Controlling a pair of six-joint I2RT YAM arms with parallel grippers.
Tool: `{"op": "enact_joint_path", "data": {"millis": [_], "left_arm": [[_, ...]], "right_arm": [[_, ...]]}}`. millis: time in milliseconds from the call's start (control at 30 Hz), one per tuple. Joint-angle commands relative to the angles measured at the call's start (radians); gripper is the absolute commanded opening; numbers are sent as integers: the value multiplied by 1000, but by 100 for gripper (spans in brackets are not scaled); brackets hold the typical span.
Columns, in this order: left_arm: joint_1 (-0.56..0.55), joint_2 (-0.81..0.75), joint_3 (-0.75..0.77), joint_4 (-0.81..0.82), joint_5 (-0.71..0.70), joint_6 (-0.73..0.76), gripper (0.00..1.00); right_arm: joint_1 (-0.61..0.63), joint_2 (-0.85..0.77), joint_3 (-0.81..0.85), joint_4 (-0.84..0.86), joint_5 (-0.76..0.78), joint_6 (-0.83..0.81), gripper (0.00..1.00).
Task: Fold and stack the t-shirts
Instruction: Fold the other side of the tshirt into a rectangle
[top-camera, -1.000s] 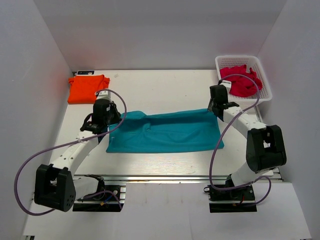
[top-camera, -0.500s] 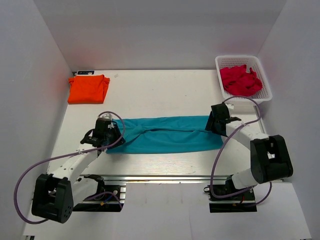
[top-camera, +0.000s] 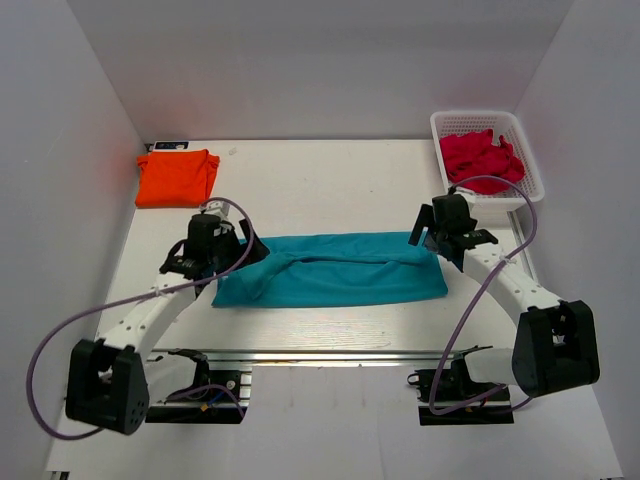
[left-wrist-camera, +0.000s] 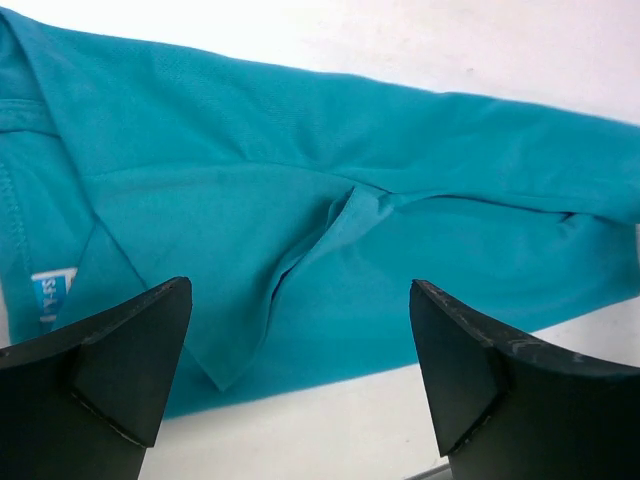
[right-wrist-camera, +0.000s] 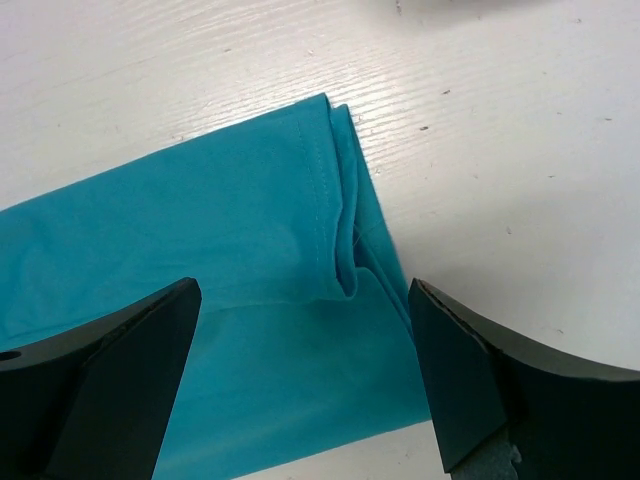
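A teal t-shirt (top-camera: 335, 270) lies on the white table (top-camera: 320, 185) as a long band folded lengthwise, its layers creased in the middle (left-wrist-camera: 350, 230). Its small white neck label (left-wrist-camera: 50, 295) shows at its left end. My left gripper (top-camera: 238, 250) (left-wrist-camera: 300, 288) hovers open over that left end with nothing between its fingers. Over the right end, where the folded hem (right-wrist-camera: 340, 220) doubles back, my right gripper (top-camera: 428, 236) (right-wrist-camera: 305, 286) also stands open and empty. An orange t-shirt (top-camera: 177, 177) sits folded at the back left corner.
A white mesh basket (top-camera: 485, 117) at the back right holds crumpled red clothing (top-camera: 483, 160). White walls close in the table on the left, back and right. The metal rail (top-camera: 330, 352) runs along the near edge, just past the teal shirt.
Both grippers carried the shirt's far edge toward the near edge, narrowing it into a band. They have since opened, let go of the cloth and drawn back slightly.
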Motion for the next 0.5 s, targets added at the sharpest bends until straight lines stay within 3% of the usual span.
{"op": "enact_joint_path", "data": {"millis": [0,200,467], "left_arm": [[-2,75,57,31,45,48,100],[-2,187,33,220,86,85,100],[-13,420,51,413,378,94,100]], "right_arm": [[0,-33,21,36,-34,-49,90],[0,-28,-18,136,-144,-59,90],[-1,59,-2,164,-255,-62,90]]}}
